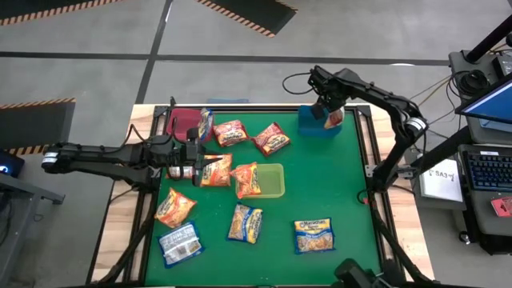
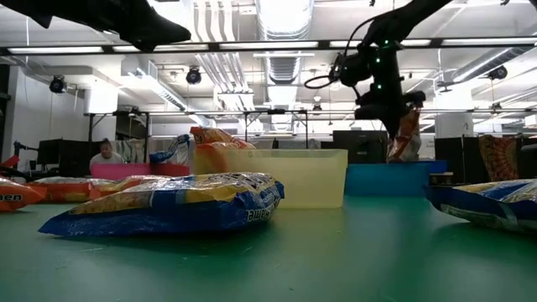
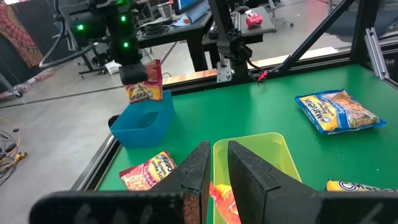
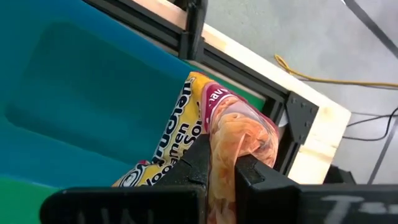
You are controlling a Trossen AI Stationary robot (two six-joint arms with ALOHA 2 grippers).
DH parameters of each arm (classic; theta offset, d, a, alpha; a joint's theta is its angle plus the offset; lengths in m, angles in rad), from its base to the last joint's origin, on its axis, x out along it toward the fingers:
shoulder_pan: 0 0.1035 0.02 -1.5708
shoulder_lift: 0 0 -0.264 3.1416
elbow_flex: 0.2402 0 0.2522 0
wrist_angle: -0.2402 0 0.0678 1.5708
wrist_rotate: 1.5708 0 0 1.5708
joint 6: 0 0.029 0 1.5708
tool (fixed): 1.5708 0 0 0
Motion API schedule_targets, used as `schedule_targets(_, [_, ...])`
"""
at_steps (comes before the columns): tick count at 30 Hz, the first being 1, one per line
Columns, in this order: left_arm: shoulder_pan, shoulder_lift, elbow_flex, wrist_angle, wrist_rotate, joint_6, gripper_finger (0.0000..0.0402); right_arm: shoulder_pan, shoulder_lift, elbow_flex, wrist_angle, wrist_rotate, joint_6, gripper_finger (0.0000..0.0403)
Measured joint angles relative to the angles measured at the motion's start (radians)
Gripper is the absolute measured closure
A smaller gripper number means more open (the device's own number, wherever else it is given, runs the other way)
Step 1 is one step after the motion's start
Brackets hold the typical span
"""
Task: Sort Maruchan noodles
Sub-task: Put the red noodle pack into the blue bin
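The green tabletop (image 1: 320,192) carries a blue bin (image 1: 314,125) at its far edge. Above that bin the right hand (image 1: 330,117) is clamped on a red noodle packet (image 4: 227,134). The left hand (image 1: 200,164), nearly closed and holding nothing visible, hovers well left of the bin among scattered packets.

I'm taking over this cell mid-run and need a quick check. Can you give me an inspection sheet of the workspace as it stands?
Surface: green mat on a wooden table, flat.
Job's things: noodle packets scattered over the mat's left and middle; one orange packet lies over the rim of the green bin; blue bin looks empty inside; red bin at the back left.
Clutter: nothing seen.
Grippers: right gripper shut on a red packet above the blue bin; left gripper narrowly parted, high over the orange packet at the green bin.
Cables: yellow cable on the floor past the table's edge.
Surroundings: desks and monitors; a person seated far behind.
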Motion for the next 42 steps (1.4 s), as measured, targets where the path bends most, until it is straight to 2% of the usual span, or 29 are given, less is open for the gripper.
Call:
schedule_targets(20, [0.000,0.000,0.000,0.004,0.000,0.000,0.0363,0.000,0.137,0.000,0.006,0.001,-0.079,0.0385])
schedule_targets(33, [0.000,0.000,0.000,0.004,0.000,0.000,0.0363,0.001,0.176,0.008,-0.023,0.001,-0.057,0.0273])
schedule_targets(38, [0.000,0.000,0.000,0.004,0.000,-0.004,0.0363,0.001,0.155,0.048,-0.106,0.001,-0.032,0.0253])
schedule_targets(42, [0.000,0.000,0.000,0.003,0.000,-0.015,0.0363,0.017,0.089,0.060,-0.141,0.000,0.010,0.0250])
